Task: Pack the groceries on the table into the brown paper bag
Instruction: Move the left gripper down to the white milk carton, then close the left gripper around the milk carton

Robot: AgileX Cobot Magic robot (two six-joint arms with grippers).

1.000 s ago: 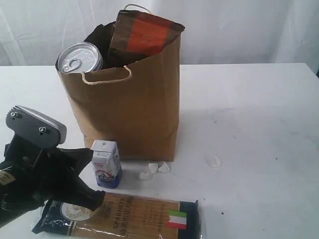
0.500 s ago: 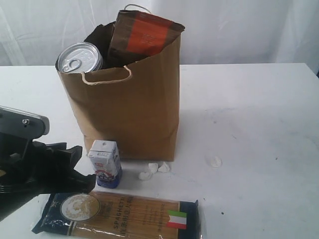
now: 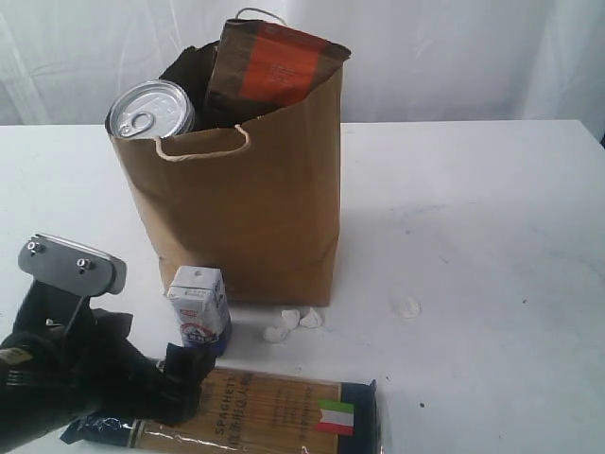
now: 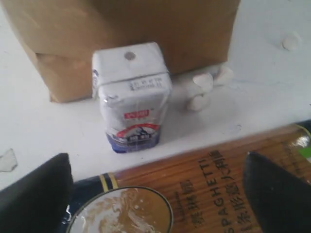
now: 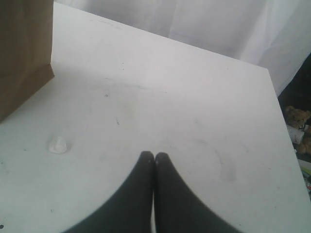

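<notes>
Counting from the exterior view, four groceries are in sight: two in the bag and two on the table (image 3: 492,218). There is one brown paper bag (image 3: 255,218), standing upright near the middle of the white tabletop. It is plain kraft brown with a creased, open mouth. Two pale cord handles show, one draped over the front (image 3: 203,148) and one poking up at the back.

At the mouth's 10 o'clock the metal can (image 3: 149,109) sticks out, its silver pull-tab lid tilted toward the camera. At 1 o'clock the orange-labelled brown pouch (image 3: 276,68) rises above the rim.

At 7 o'clock from the bag's base, just beside it, the small white-blue carton (image 3: 198,310) stands upright. It is white on top with a blue band at the foot. At 6 o'clock, close to the view's lower edge, the long spaghetti pack (image 3: 279,418) lies flat. It has amber strands, a dark end with a round emblem and a small Italian flag.

Four white scraps show: three clustered (image 3: 293,323) at the bag's 5 o'clock corner and one alone (image 3: 408,306) toward 4 o'clock.

The left gripper (image 4: 155,162) hangs over the pack's dark end with its jaws spread wide. One black finger (image 4: 34,194) sits on each side, and they clasp nothing. The right gripper (image 5: 154,158) is pressed fully together over bare table, holding nothing.
</notes>
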